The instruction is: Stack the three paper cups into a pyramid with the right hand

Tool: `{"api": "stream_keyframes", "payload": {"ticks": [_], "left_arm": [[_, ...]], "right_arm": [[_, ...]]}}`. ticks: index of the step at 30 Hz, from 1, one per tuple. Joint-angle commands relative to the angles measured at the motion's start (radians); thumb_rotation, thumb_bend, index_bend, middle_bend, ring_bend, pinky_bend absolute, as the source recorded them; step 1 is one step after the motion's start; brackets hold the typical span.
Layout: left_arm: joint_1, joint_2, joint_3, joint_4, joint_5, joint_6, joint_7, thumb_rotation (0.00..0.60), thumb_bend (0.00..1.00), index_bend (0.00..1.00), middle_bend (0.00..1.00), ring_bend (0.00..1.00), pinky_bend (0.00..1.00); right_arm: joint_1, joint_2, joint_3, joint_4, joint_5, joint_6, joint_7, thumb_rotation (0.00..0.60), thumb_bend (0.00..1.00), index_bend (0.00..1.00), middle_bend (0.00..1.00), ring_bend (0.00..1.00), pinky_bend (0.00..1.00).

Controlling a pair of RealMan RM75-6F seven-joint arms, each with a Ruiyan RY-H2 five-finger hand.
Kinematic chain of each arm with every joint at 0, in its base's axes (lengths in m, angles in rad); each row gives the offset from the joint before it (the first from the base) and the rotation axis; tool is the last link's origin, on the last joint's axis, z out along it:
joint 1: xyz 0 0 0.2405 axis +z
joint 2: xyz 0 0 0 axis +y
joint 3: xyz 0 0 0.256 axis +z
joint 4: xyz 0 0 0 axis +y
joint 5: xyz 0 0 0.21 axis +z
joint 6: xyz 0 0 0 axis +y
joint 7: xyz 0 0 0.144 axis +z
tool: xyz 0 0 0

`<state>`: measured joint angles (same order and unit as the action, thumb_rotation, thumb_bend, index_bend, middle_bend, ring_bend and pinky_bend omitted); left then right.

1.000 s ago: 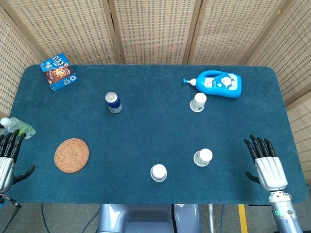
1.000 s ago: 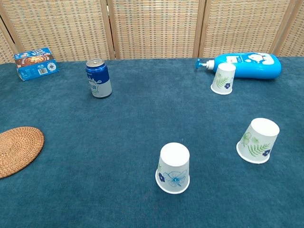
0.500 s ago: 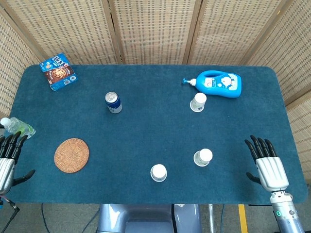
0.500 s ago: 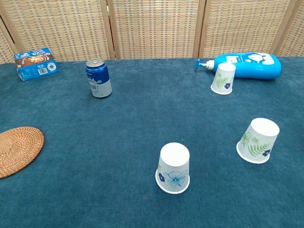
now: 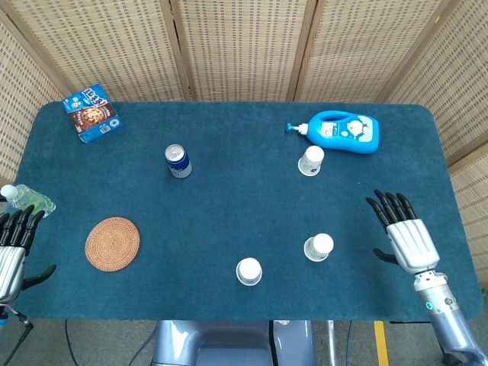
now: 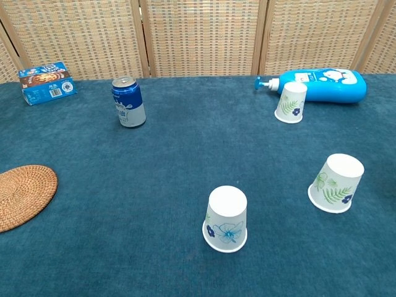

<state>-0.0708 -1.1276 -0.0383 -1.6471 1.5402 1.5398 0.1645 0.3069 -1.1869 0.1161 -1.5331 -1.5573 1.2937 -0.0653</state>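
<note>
Three white paper cups stand upside down and apart on the blue table. One cup [image 5: 248, 271] [image 6: 226, 218] is near the front edge, a second cup [image 5: 319, 247] [image 6: 337, 182] is to its right, and a third cup [image 5: 310, 161] [image 6: 291, 103] stands by the lotion bottle. In the head view my right hand [image 5: 400, 232] is open, fingers spread, above the table right of the second cup and touching nothing. My left hand [image 5: 13, 252] is open at the table's left edge. Neither hand shows in the chest view.
A blue lotion bottle [image 5: 340, 130] [image 6: 322, 85] lies at the back right. A blue can [image 5: 178, 161] [image 6: 128, 102] stands left of centre. A woven coaster [image 5: 112, 243] [image 6: 21, 195] lies at the front left, a snack box [image 5: 91, 113] [image 6: 47, 82] at the back left, a small plastic bottle [image 5: 27, 199] at the left edge.
My right hand has moved inward and forward over the table toward the second cup. The left hand has barely shifted. The cups have not moved.
</note>
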Motion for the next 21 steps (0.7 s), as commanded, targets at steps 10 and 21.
{"api": "stream_keyframes", "payload": {"ticks": [10,21], "left_arm": [[-0.013,-0.013,-0.012,0.024,-0.029,-0.026,0.001,0.600,0.18,0.00,0.00,0.00,0.00],[-0.012,-0.006,-0.008,0.029,-0.016,-0.018,-0.029,0.600,0.18,0.00,0.00,0.00,0.00]], "right_arm": [[0.173,0.025,-0.037,-0.038,-0.162,-0.145,0.272,0.600,0.13,0.18,0.00,0.00,0.09],[0.228,-0.032,-0.049,-0.112,-0.152,-0.203,0.183,0.600,0.13,0.31,0.00,0.00,0.10]]}}
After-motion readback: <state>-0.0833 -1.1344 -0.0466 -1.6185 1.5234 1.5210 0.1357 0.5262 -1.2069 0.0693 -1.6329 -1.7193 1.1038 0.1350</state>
